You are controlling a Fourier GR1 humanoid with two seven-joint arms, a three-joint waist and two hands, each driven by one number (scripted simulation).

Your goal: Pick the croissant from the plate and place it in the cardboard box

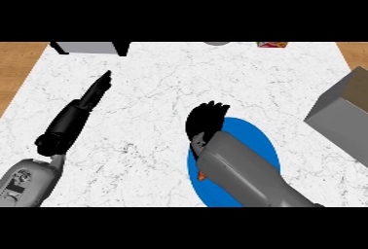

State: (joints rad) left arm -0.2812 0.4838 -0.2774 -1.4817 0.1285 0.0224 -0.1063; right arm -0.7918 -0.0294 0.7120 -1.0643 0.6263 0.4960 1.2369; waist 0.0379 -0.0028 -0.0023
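Head view shows the white marbled counter (pixel 158 73) filling the scene. At its right edge stands the cardboard box (pixel 338 116), well apart from the blue plate (pixel 255 138) near the lower middle. The right forearm lies across the plate, and the right hand (pixel 205 120) sits over the plate's upper left rim; I cannot tell whether it grips anything. The left hand (pixel 92 95) is released, stretched out straight at the left. Of the croissant (pixel 202 176), only an orange-brown sliver shows at the plate's left edge beside the forearm.
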